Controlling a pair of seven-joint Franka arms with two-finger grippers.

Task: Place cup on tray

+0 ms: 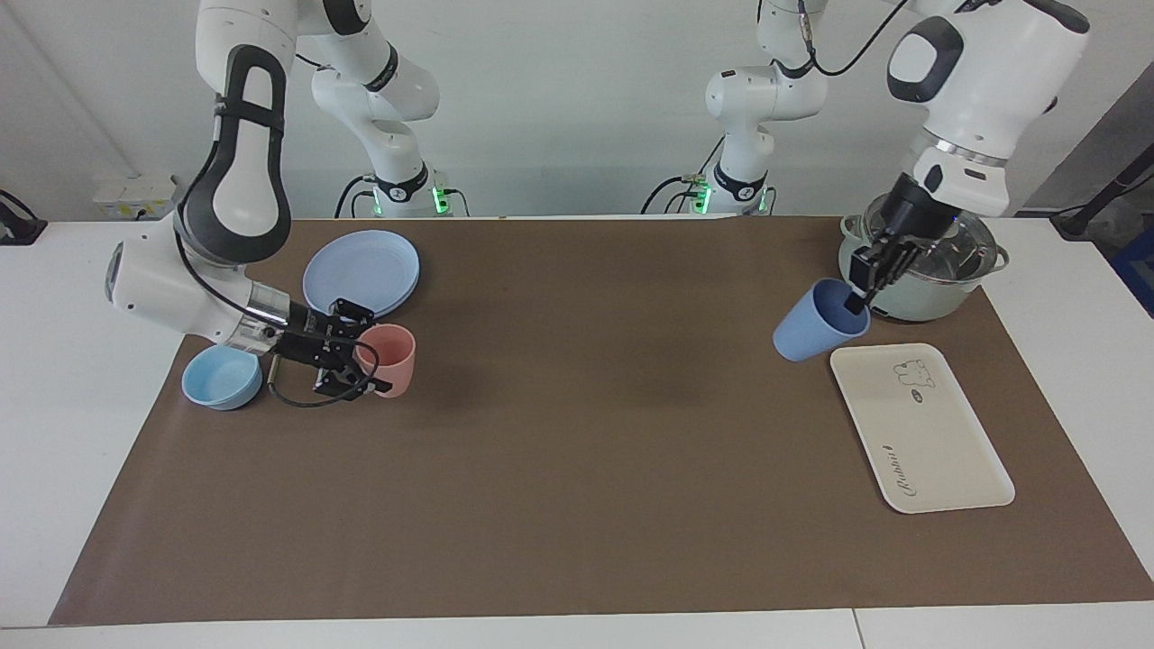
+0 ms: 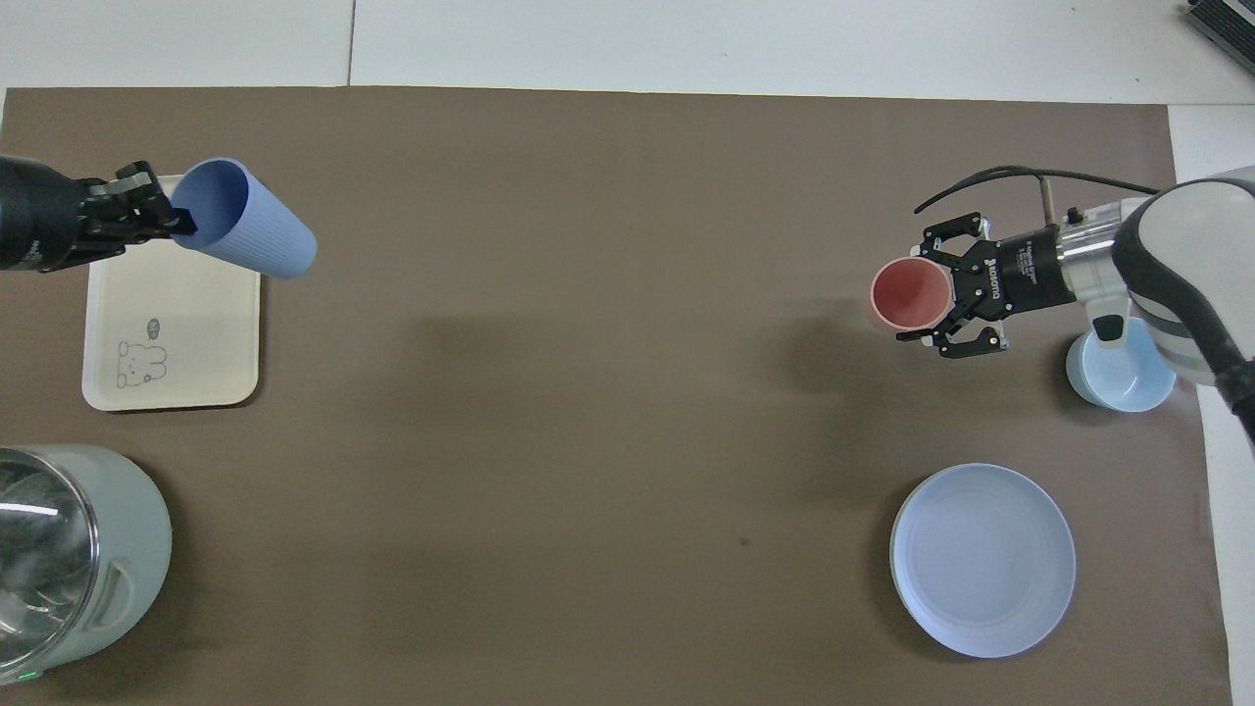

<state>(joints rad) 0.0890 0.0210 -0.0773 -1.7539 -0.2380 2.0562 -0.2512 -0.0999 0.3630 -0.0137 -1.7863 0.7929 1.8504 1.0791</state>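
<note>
The periwinkle-blue cup [image 1: 807,329] hangs tilted in the air, gripped at its rim by my left gripper [image 1: 856,302] with one finger inside. It is just beside the edge of the cream tray [image 1: 929,442] that faces the table's middle. In the overhead view the cup [image 2: 255,235] and left gripper [image 2: 181,221] overlap a corner of the tray [image 2: 186,324]. The tray lies bare on the brown mat. My right gripper [image 1: 371,359] is at the rim of the pink tumbler [image 1: 397,361], which is held in the air above the mat.
A light-blue bowl [image 1: 221,376] sits beside the right arm's wrist. A round blue plate [image 1: 361,261] lies nearer the robots than the tumbler. A lidded pale-green pot [image 1: 920,261] stands nearer the robots than the tray, just under the left arm.
</note>
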